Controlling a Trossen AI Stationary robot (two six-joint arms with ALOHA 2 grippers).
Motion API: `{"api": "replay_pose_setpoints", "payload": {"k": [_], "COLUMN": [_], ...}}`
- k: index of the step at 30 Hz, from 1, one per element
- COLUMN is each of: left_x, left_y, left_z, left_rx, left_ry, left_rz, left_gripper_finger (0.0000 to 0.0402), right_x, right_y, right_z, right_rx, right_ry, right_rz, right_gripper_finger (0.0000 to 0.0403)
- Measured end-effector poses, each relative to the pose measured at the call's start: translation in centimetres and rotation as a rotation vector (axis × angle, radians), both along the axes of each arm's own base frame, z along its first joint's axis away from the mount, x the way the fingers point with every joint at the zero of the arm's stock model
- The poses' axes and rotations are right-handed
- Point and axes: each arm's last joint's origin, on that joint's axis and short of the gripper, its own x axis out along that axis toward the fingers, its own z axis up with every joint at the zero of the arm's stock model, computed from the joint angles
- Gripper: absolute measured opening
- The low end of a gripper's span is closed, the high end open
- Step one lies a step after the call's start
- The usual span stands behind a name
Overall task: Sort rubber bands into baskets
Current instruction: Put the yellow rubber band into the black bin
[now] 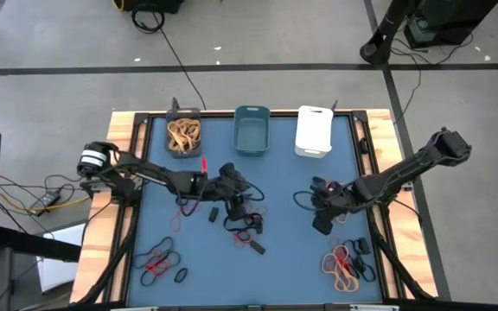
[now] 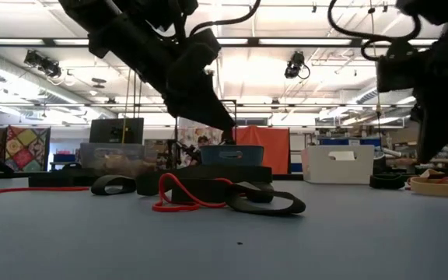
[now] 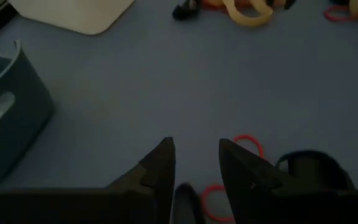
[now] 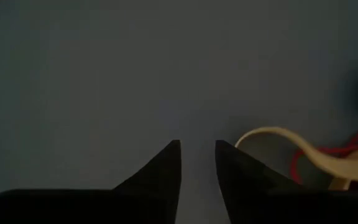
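Overhead camera gives me the whole table (image 1: 275, 186) straight down, far off. Low camera sits on the mat, level, facing the room. Each wrist camera looks down close past its own end effector at blue surface. Overhead and low share the teal basket (image 1: 252, 130) and white basket (image 1: 314, 131).

dark grey (image 1: 182, 136), teal (image 1: 252, 130) and white (image 1: 314, 130) baskets, blue table (image 1: 284, 190).

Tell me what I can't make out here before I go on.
- Teal basket contents: too small in the high view, rim-on in the low view.
- White basket contents: washed out in the high view.
- Bands under the left claw: the arm covers them.
- Right pile: cut off in the right wrist view.
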Motion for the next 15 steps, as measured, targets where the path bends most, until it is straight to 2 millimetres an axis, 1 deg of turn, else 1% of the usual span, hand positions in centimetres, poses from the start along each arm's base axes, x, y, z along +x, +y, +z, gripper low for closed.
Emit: {"api": "replay_pose_setpoints", "payload": {"k": [8,12,15], "left_x": [0.5,0.8,0.8], "left_y": [-0.2,-0.3,-0.3], "left_z": [-1.2,-2.1,-2.5], "left_rx": [-0.008,-0.043,-0.041], "left_ry": [0.006,0.014,0.03], "left_rz": [0.002,0.028,0.029], "left_gripper_finger": [0.0129,0.0129,0.0129], "right_x": [-0.3,-0.2,0.0], "right_y": [0.9,0.8,0.9], "right_z": [-1.2,-2.2,-2.8], "right_rx": [-0.12,-0.167,-0.18], "right_ry": [0.04,0.077,0.103], "right_rz": [-0.044,-0.125,-0.141], "right_gripper_finger": [0.011,0.0108,0.0108]}}
